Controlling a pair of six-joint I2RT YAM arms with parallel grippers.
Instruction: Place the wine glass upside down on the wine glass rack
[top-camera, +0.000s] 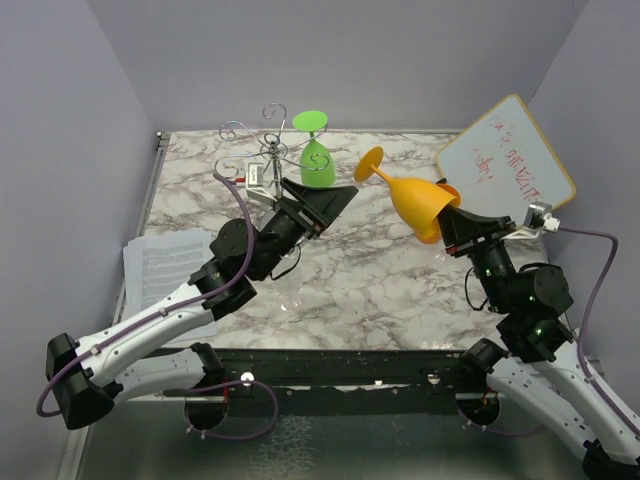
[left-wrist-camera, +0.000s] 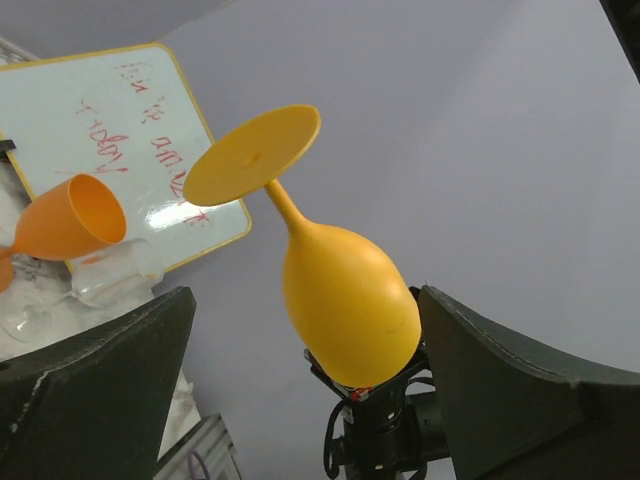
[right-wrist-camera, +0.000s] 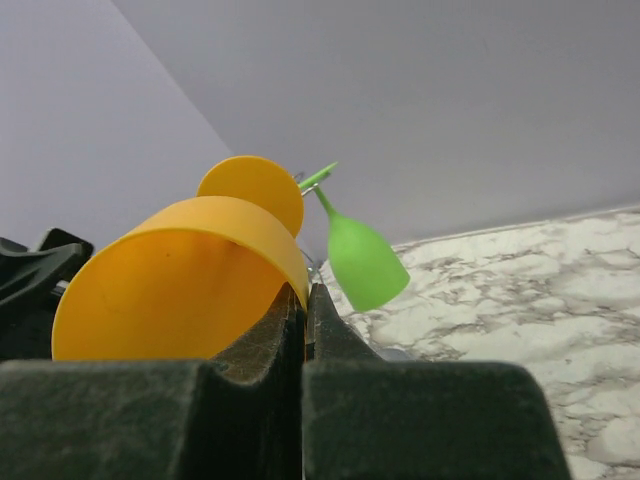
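My right gripper (top-camera: 448, 216) is shut on the rim of an orange wine glass (top-camera: 415, 200) and holds it tilted above the table, foot up and to the left. In the right wrist view the gripper (right-wrist-camera: 306, 300) pinches the bowl wall of the orange glass (right-wrist-camera: 170, 290). The silver wire rack (top-camera: 270, 150) stands at the back left, and a green wine glass (top-camera: 318, 160) hangs upside down on it. My left gripper (top-camera: 325, 195) is open and empty just in front of the rack. In the left wrist view the gripper (left-wrist-camera: 305, 300) faces the orange glass (left-wrist-camera: 345, 300), which is apart from it.
A whiteboard (top-camera: 505, 165) with red writing leans at the back right. Printed papers (top-camera: 160, 265) lie at the left table edge. In the left wrist view a second orange cup (left-wrist-camera: 70, 215) and a clear glass (left-wrist-camera: 115, 275) sit near the whiteboard (left-wrist-camera: 120, 130).
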